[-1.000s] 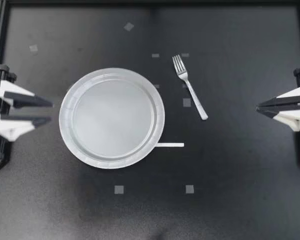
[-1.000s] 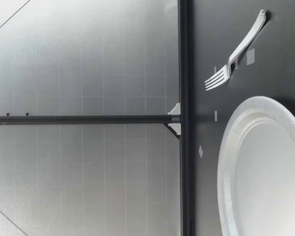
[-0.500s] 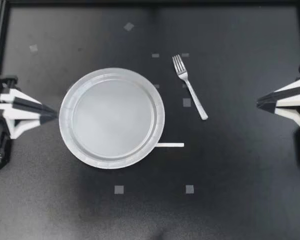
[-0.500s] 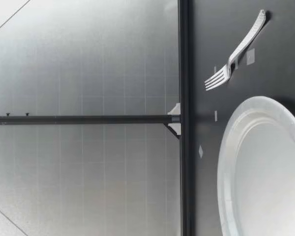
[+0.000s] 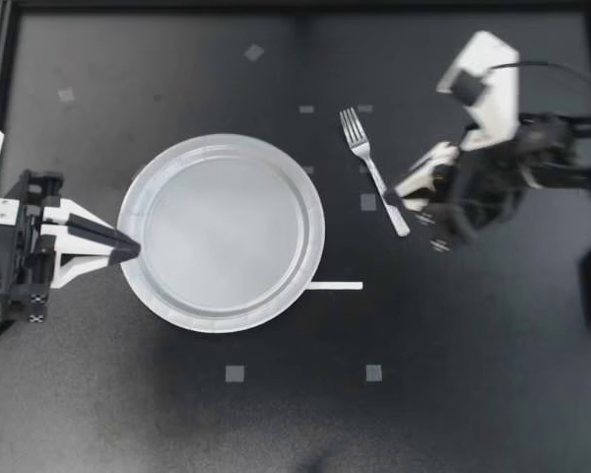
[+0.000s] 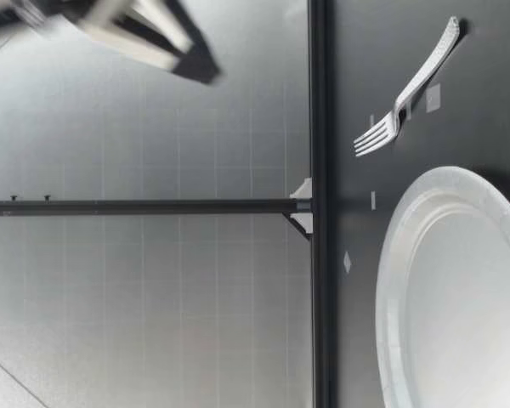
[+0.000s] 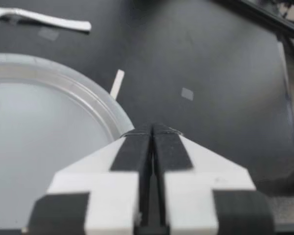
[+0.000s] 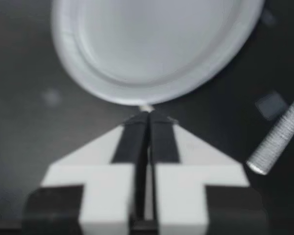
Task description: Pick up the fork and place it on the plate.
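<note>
Black worktop bears the fork just beside my tight-closed right gripper: approach step, I judge, next needing it opened astride the handle.

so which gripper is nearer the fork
The right gripper: it hangs beside the fork's handle end, while the left gripper sits across the plate, at its far rim.

Left gripper: fingers pressed together, pointing inward. Right gripper: fingers pressed together, held high, extended inward.
</note>
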`<state>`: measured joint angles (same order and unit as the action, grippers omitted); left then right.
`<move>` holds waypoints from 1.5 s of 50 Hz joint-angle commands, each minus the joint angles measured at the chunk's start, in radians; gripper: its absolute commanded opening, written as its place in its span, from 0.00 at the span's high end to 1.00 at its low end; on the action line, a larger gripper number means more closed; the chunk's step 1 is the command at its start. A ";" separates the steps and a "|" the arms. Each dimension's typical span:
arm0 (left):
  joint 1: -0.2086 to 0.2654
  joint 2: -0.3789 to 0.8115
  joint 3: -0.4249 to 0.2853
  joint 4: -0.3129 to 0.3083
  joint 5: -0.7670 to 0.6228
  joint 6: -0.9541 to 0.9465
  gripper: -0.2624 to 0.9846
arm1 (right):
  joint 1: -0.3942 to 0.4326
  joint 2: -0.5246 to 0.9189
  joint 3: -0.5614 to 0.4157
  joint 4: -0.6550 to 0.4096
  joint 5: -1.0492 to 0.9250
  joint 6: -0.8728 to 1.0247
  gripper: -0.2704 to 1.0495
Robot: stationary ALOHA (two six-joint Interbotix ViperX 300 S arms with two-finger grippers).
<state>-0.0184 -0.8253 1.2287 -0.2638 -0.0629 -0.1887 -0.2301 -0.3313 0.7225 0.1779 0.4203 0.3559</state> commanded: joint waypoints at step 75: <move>-0.086 -0.084 0.049 0.000 0.021 0.006 0.45 | -0.218 0.568 -0.321 -0.144 0.275 0.117 0.43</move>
<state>-0.1012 -0.9143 1.2885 -0.2654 -0.0307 -0.1856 -0.4433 0.2470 0.4234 0.0307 0.7102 0.4709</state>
